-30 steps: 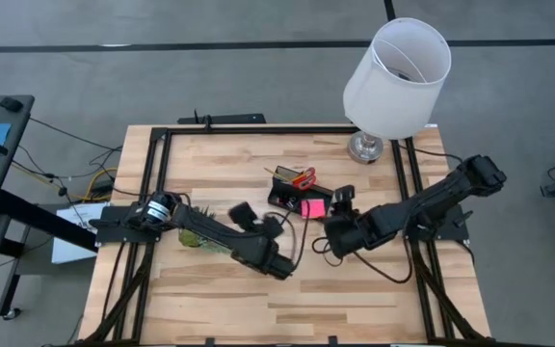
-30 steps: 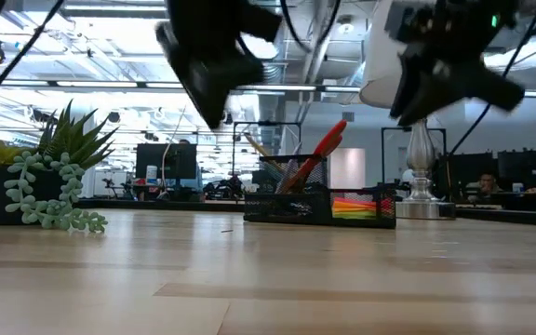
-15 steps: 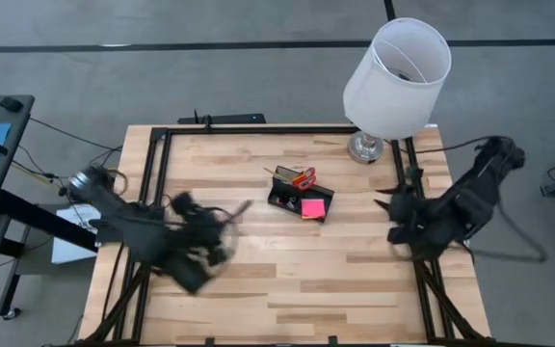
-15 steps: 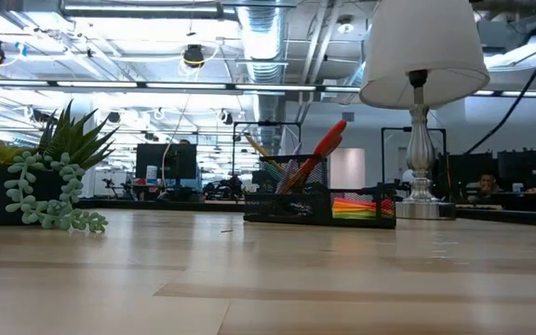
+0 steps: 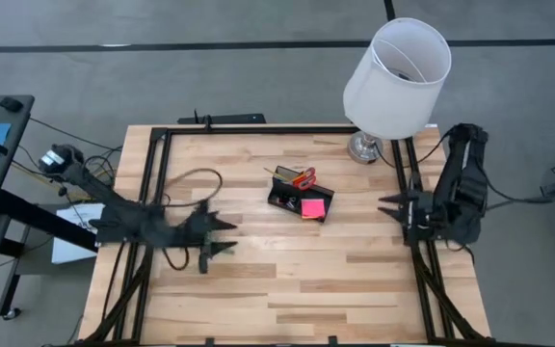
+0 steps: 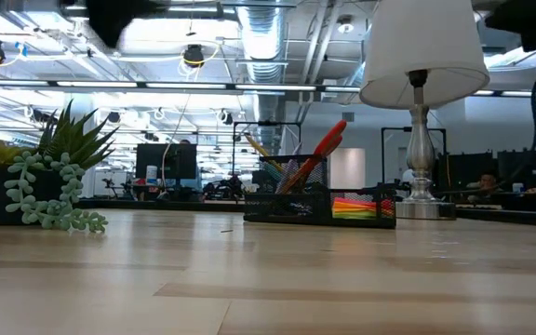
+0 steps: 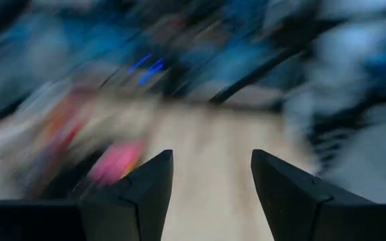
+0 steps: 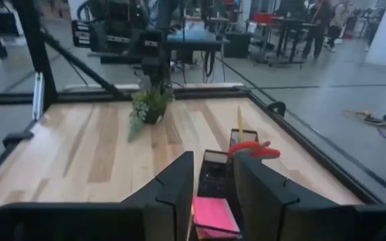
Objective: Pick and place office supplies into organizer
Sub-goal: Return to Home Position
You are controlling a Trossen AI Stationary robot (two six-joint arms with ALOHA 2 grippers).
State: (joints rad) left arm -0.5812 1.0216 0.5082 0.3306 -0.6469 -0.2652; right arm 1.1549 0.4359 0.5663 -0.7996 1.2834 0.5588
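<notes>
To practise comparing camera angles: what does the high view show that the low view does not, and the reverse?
Only the high view: the left claw and the right claw whole, both open, one on either side of the organizer and apart from it. Only the low view: the green plant. Both: the organizer, the red-handled scissors standing in it, and the lamp.

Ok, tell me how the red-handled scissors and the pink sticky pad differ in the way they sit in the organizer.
The red-handled scissors stand leaning in the taller compartment, handles poking above it; the pink sticky pad lies flat in the low section. The scissors are long and narrow; the pad is square. Both are inside the black organizer, well apart from the open left gripper and the open right gripper.
</notes>
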